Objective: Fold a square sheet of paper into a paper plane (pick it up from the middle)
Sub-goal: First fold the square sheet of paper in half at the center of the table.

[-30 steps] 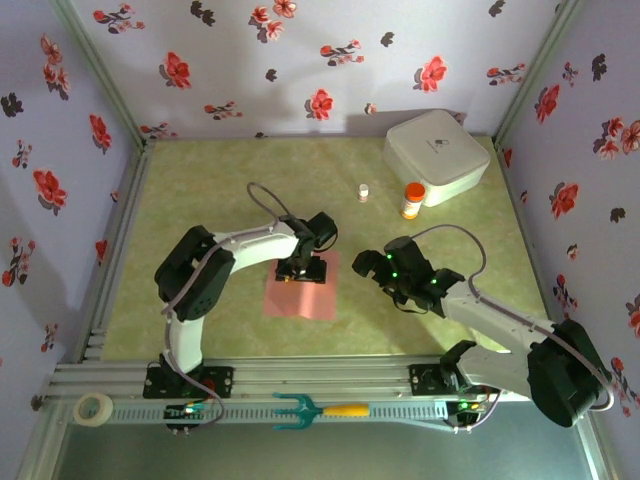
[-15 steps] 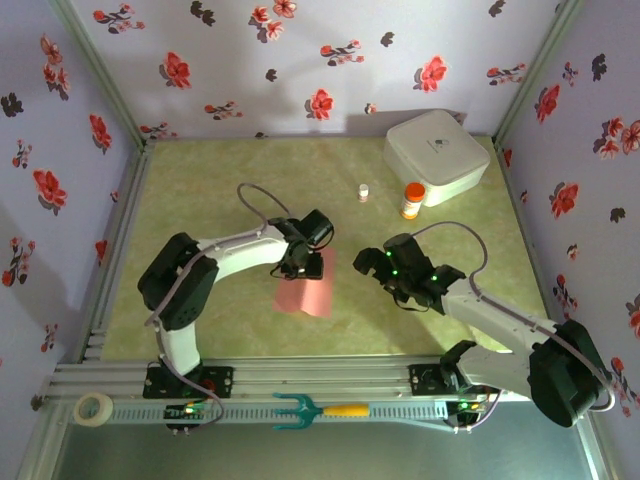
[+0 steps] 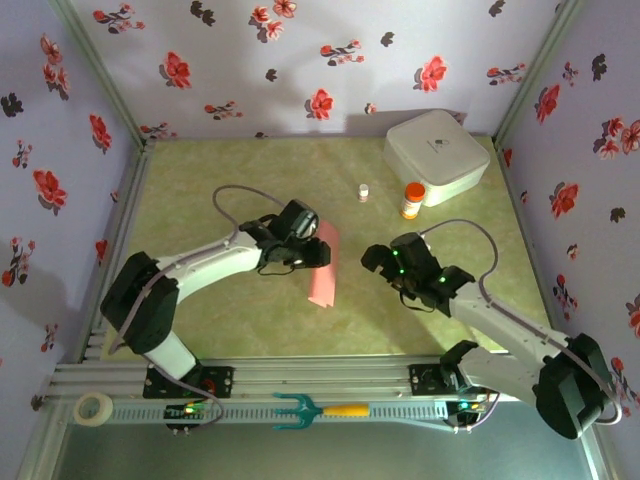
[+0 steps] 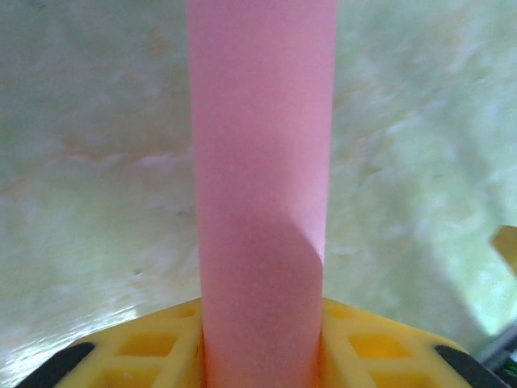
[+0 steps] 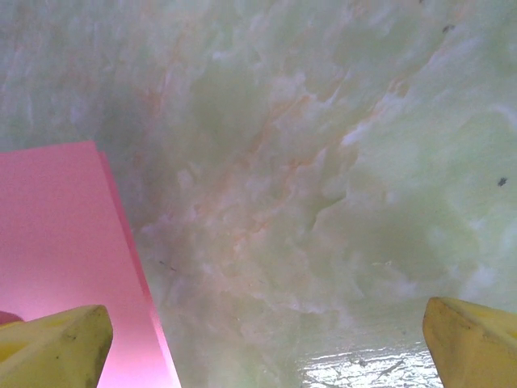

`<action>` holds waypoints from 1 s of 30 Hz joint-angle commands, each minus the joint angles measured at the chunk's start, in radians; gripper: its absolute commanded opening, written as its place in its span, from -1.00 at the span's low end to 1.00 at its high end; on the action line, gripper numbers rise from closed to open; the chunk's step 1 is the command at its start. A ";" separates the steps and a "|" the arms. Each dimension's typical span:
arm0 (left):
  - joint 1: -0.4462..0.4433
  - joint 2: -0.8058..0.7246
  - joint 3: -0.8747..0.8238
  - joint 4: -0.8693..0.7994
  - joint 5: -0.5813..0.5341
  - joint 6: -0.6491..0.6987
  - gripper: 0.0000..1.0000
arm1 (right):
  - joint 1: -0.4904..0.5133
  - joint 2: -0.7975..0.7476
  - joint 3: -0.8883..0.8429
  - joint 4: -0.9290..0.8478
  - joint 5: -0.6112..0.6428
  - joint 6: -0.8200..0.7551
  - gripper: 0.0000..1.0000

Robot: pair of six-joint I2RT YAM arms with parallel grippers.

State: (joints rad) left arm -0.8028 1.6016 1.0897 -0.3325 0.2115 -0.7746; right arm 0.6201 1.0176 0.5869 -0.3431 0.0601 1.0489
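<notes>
Your left tool (image 3: 316, 252) is out over the middle of the table (image 3: 200, 180). The square sheet of paper (image 3: 324, 268) is caught between its fingers and hangs off its right side toward you, with your right tool (image 3: 374, 258) just to the right of the sheet and apart from it. Behind them, the small vial (image 3: 364, 192) stands left of the bottle (image 3: 411, 200), and the box (image 3: 436, 150) sits just behind the bottle in the far right corner. At the near edge, the fork (image 3: 318, 409) lies on the rail (image 3: 240, 412) between the two arm bases, and the roll of tape (image 3: 95, 408) rests at the rail's left end.
</notes>
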 commanded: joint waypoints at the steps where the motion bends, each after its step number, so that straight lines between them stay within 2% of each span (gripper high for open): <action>1: 0.032 -0.043 -0.057 0.230 0.176 -0.100 -0.31 | -0.010 -0.048 0.029 -0.026 0.072 -0.031 0.99; 3: 0.045 -0.044 -0.085 0.314 0.222 -0.145 -0.31 | -0.012 -0.074 0.023 -0.016 0.084 -0.037 0.99; 7: 0.078 -0.009 -0.193 0.584 0.321 -0.299 -0.32 | -0.013 -0.118 -0.001 0.023 0.080 -0.034 0.99; 11: 0.091 0.052 -0.238 0.658 0.348 -0.335 -0.32 | -0.014 -0.129 -0.048 0.162 -0.043 -0.075 0.91; 15: 0.092 0.103 -0.245 0.661 0.354 -0.332 -0.31 | -0.014 -0.093 -0.048 0.193 -0.086 -0.075 0.89; 23: 0.094 0.191 -0.201 0.526 0.402 -0.243 -0.31 | -0.014 0.003 -0.030 0.217 -0.150 -0.063 0.87; 30: 0.095 0.211 -0.173 0.389 0.355 -0.160 -0.24 | -0.014 0.052 -0.038 0.250 -0.171 -0.042 0.82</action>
State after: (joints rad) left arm -0.7147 1.8019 0.8879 0.1440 0.5793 -1.0004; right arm 0.6128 1.0550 0.5491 -0.1242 -0.0906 0.9981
